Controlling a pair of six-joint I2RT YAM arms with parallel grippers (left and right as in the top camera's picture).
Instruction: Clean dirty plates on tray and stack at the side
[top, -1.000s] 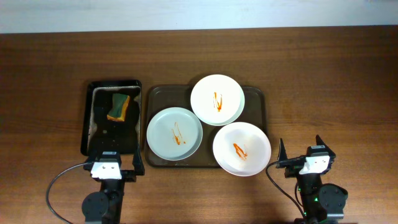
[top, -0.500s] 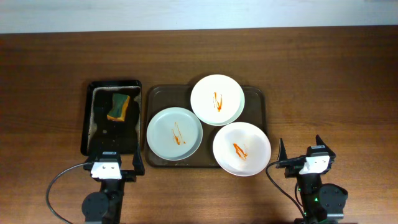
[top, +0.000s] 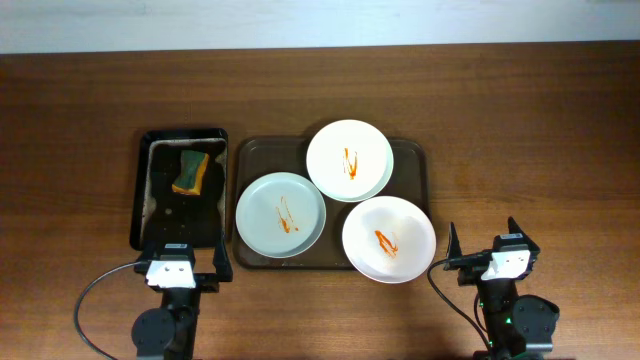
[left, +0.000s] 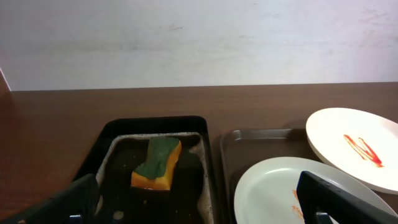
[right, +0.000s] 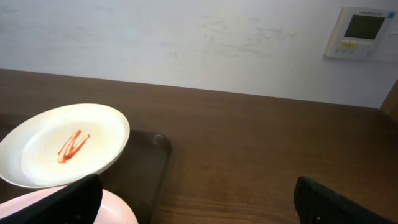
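You have tray (top: 414, 160) carrying grey-green plate (top: 280, 214) left, far white plate (top: 349, 160), near white plate (top: 389, 239) right; all orange-smeared. Left end effector (top: 183, 256) released; right end effector (top: 484, 247) released.

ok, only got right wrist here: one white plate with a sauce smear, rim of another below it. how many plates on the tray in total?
Observer: Three, all smeared orange: the far white plate, the near white plate, and a grey-green plate to their left on the brown tray.
Operator: sponge?
Observer: The sponge lies in the black tray, left of the brown tray.
Operator: left end effector holding anything?
Observer: No. The left end effector is open and empty, at the black tray's near end.
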